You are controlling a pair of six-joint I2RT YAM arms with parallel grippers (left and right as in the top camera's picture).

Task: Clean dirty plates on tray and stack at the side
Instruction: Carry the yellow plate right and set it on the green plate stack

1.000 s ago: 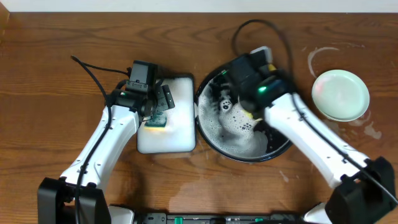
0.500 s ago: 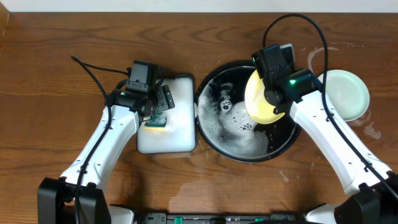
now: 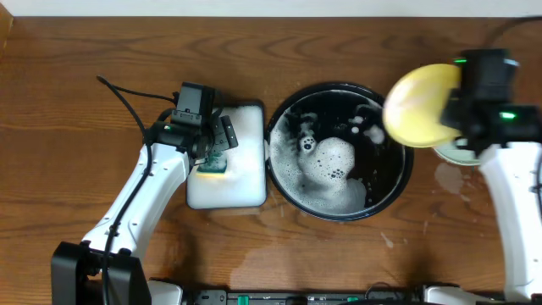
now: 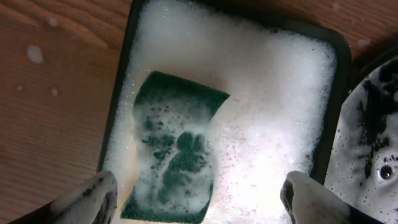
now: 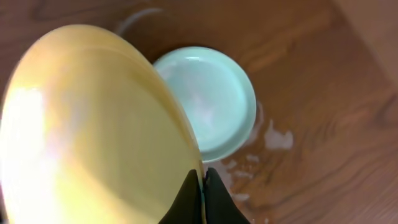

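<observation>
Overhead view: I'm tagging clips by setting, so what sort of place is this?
Probably a robot test bench staged for dishwashing: bare wooden table, sudsy black tray, foam-filled black tray with green sponge.

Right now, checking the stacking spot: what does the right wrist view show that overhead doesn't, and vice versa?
Only right wrist: most of the mint-green plate, on the wood, soapy splashes beside it. Only overhead: the sudsy black tray, the foam-filled black tray and its green sponge. Both: the yellow plate, held tilted by the right gripper.
</observation>
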